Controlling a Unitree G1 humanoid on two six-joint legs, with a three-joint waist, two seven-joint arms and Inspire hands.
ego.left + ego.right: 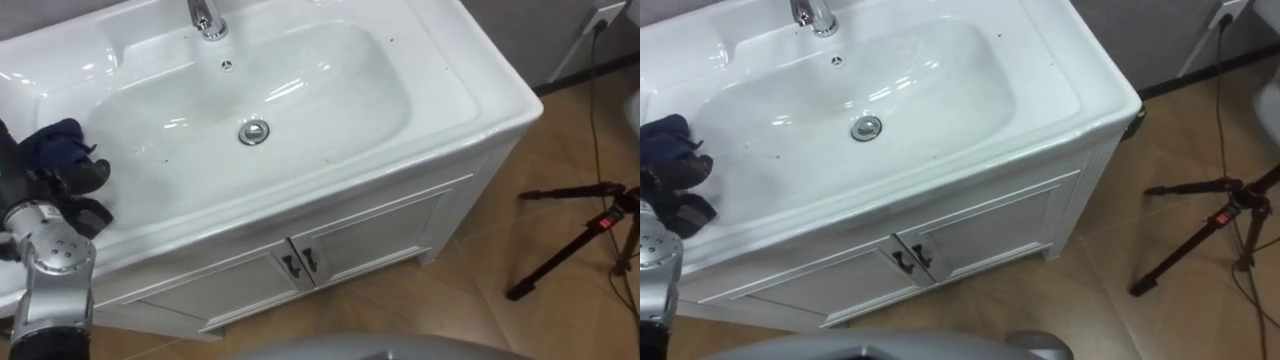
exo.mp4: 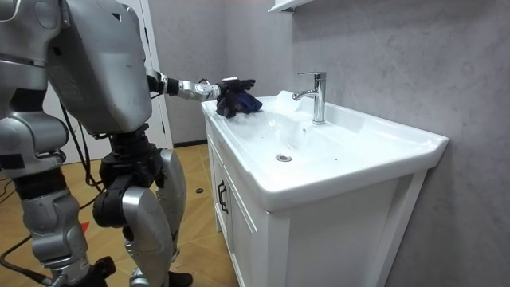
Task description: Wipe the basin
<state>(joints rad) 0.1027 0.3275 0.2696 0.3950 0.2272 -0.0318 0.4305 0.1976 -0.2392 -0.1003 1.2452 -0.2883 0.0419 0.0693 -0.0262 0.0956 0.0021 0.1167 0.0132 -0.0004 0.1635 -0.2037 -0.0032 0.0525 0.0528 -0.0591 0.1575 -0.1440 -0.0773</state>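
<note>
The white basin [image 1: 470, 95] sits in a cabinet top, with a chrome drain [image 1: 254, 131] in its middle and a chrome tap [image 1: 207, 17] at the back. A few small dark specks dot the bowl. My left hand [image 1: 78, 188] is open over a dark blue cloth on the basin's left rim. The room view shows that hand [image 2: 209, 89] and the cloth [image 2: 239, 100] at the basin's far corner, left of the tap [image 2: 317, 96]. My right arm hangs at my side, with the right hand [image 2: 86, 275] at the room view's bottom edge.
White cabinet doors with dark handles [image 1: 300, 265] close the front below the basin. A black tripod [image 1: 590, 225] stands on the wooden floor to the right. A wall socket with a cable [image 1: 603, 18] is at the upper right. I stand close to the cabinet's front left.
</note>
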